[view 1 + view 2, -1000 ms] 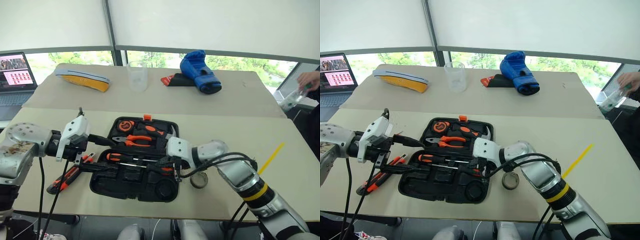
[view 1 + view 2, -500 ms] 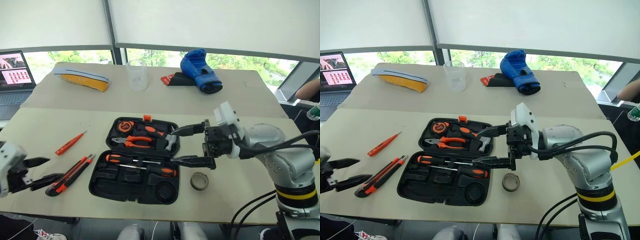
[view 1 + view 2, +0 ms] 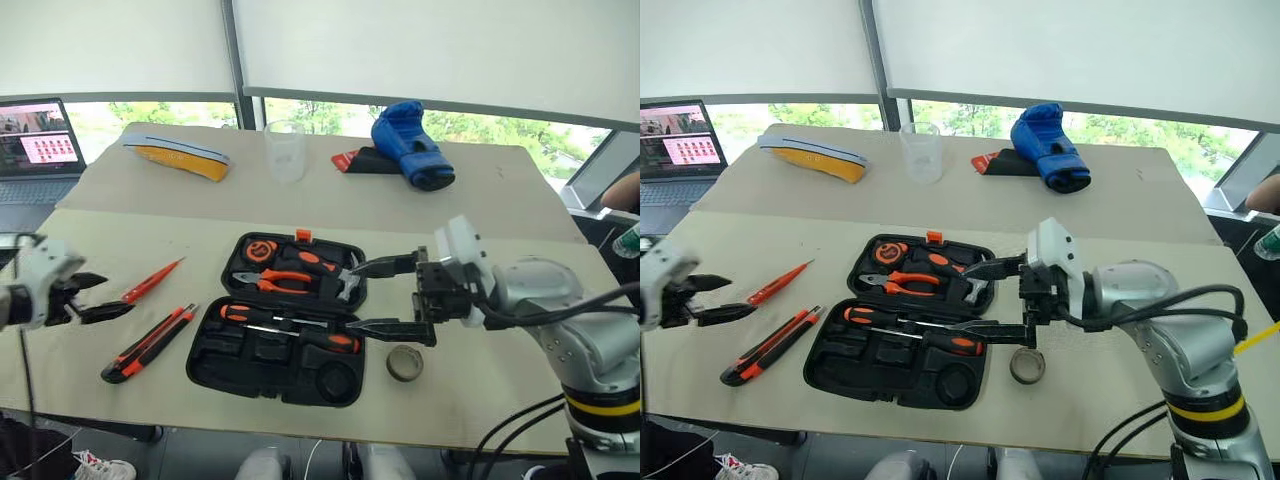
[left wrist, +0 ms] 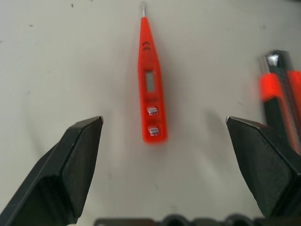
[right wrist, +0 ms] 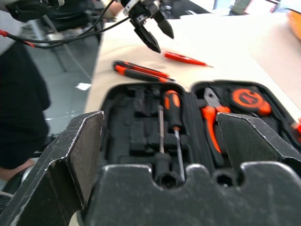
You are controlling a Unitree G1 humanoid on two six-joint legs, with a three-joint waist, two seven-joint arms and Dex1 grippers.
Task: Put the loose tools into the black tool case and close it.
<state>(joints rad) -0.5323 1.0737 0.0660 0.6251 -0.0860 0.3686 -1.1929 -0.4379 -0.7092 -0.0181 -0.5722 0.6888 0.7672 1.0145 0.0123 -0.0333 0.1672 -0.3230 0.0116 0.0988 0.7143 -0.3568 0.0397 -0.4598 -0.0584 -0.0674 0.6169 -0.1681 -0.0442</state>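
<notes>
The black tool case (image 3: 225, 365) lies open mid-table, with two black-and-orange screwdrivers (image 3: 290, 322) lying in its near half. Left of it on the table are the slim orange tester screwdriver (image 3: 150, 281) and the orange-black utility knife (image 3: 150, 343). The grey tape roll (image 3: 404, 363) sits off the case's right front corner. My left gripper (image 3: 118, 295) is open just left of the tester; in the left wrist view the tester (image 4: 149, 89) lies between and beyond its fingers. My right gripper (image 3: 352, 298) hangs open and empty above the case's right side, pointing left.
Orange-handled pliers (image 3: 272, 281), a hammer and a tape measure (image 3: 260, 249) fill the case's far half. A clear cup (image 3: 285, 150), blue boxing glove (image 3: 410, 145) and yellow object (image 3: 178, 158) sit on the far table, a laptop (image 3: 35, 145) far left. A person's arm (image 3: 625, 190) shows at the right edge.
My right gripper opened, letting go of a screwdriver in the case, and drew back up to the right. My left arm swung out left and now sits beside the tester.
</notes>
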